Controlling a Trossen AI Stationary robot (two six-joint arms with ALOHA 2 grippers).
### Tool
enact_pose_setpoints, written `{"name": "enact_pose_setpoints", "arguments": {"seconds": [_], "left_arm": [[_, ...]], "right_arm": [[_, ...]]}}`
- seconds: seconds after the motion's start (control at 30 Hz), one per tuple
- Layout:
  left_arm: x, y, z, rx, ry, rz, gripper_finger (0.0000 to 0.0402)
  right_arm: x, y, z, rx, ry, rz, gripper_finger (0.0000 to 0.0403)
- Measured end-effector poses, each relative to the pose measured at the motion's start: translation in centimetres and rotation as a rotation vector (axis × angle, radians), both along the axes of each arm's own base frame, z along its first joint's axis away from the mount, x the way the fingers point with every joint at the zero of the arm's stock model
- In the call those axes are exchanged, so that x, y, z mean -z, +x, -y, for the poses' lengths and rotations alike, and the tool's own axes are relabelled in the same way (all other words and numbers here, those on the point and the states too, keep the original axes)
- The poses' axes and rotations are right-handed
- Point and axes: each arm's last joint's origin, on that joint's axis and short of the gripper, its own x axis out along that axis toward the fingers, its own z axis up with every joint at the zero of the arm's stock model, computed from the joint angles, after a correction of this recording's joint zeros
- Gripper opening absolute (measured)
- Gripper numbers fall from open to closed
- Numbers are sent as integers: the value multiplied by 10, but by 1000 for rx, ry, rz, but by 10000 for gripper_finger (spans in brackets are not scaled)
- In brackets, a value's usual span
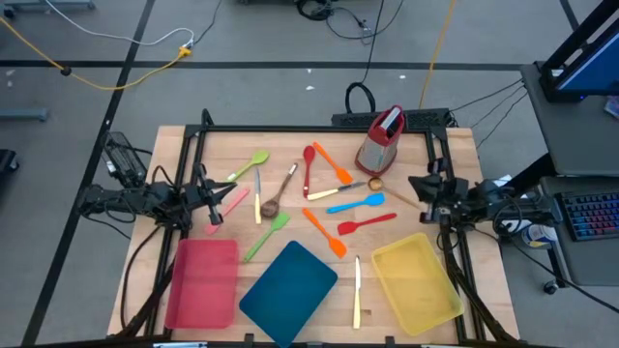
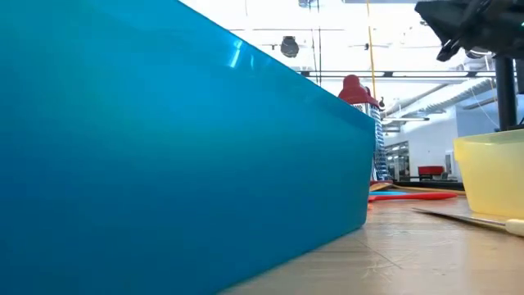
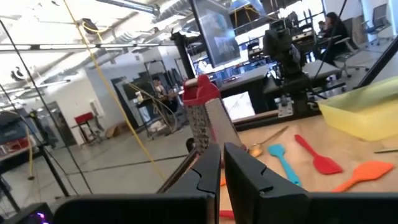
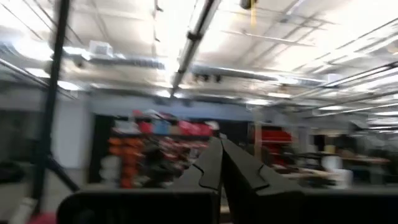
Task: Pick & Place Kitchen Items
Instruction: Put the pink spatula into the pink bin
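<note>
Several slim utensils lie flat in the middle of the table: a green spoon [image 1: 250,164], a brown spoon [image 1: 279,193], a red spoon [image 1: 309,169], orange spatulas [image 1: 333,164] [image 1: 325,232], a blue spatula [image 1: 356,204], a red spatula [image 1: 366,223], a green spatula [image 1: 268,235], a pink spatula [image 1: 230,205] and cream knives [image 1: 257,196] [image 1: 357,290]. My left gripper [image 1: 215,205] hangs at the left, beside the pink spatula. It is shut and empty, and its fingers [image 3: 211,171] point level across the table. My right gripper [image 1: 423,190] hangs at the right, shut and empty [image 4: 221,158].
A red-topped metal grater [image 1: 380,141] stands at the far side. A red tray [image 1: 203,283], a blue tray [image 1: 288,292] and a yellow tray [image 1: 416,282] lie along the near edge. The blue tray fills most of the low view [image 2: 164,147].
</note>
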Motion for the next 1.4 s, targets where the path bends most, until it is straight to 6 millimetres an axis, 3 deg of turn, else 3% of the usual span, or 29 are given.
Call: {"name": "enact_pose_setpoints", "arguments": {"seconds": [0.23,0.6,0.8,0.9,1.03,1.2,1.4], "left_arm": [[-1,0,0,2,7,12,26],[-7,-2,-1,-44,-13,69,35],[-7,2,-7,-156,-50,72,125],[-5,6,-10,-183,-85,53,174],[-6,13,-15,-223,-170,42,209],[-25,26,-21,-273,-238,-14,203],[-36,43,-27,-356,-368,-290,183]], "right_arm": [[1,11,3,121,-59,-51,5],[6,34,10,164,-64,-94,19],[21,54,12,97,-50,-227,91],[18,67,14,94,-50,-269,125],[24,81,17,128,-33,-345,146],[26,92,23,155,-29,-334,150],[37,98,27,169,-23,-396,140]]}}
